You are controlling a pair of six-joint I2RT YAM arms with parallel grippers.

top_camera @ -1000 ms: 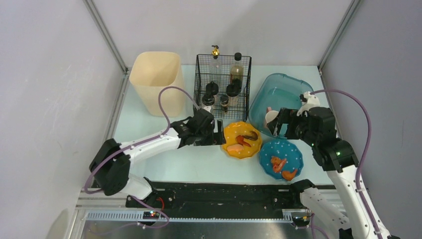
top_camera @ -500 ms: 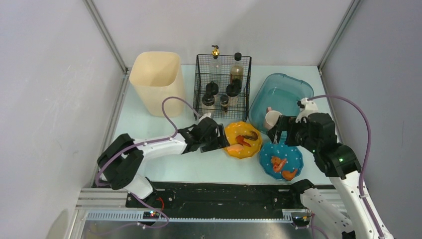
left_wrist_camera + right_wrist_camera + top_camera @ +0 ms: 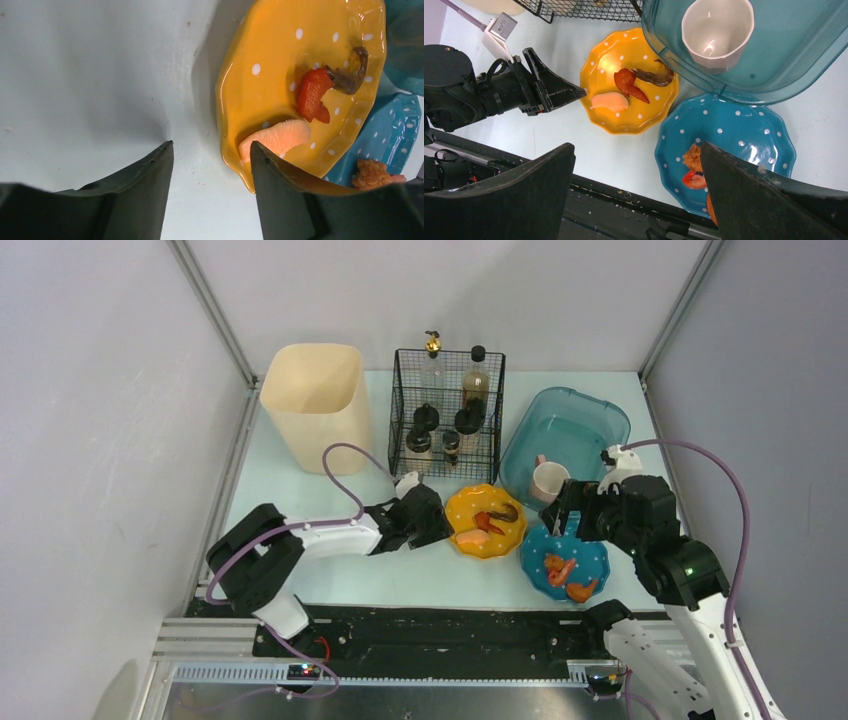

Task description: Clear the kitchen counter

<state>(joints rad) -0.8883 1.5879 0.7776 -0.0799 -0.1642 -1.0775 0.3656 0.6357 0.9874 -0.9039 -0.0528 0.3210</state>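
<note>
Kitchen counter (image 3: 420, 575) lies under both arms. Left gripper (image 3: 210, 146) spread open at yellow plate (image 3: 280, 60) rim; contact unclear. Right gripper (image 3: 636, 147) wide open over blue plate (image 3: 744, 135), one finger hiding its near edge.

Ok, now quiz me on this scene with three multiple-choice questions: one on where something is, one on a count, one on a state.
1. Where is the mug? A in the teal tub; B in the wire basket; C in the cream bin.
2. How many dotted plates sit on the kitchen counter? A one; B two; C three.
3. The left fingers are: A shut on a bottle; B open at the yellow plate's edge; C shut on the mug.

Answers: 1 A, the right wrist view shows it standing inside the tub. 2 B, only the yellow plate and the blue plate are there. 3 B, the left wrist view shows a clear gap between them, right by the plate's rim.
</note>
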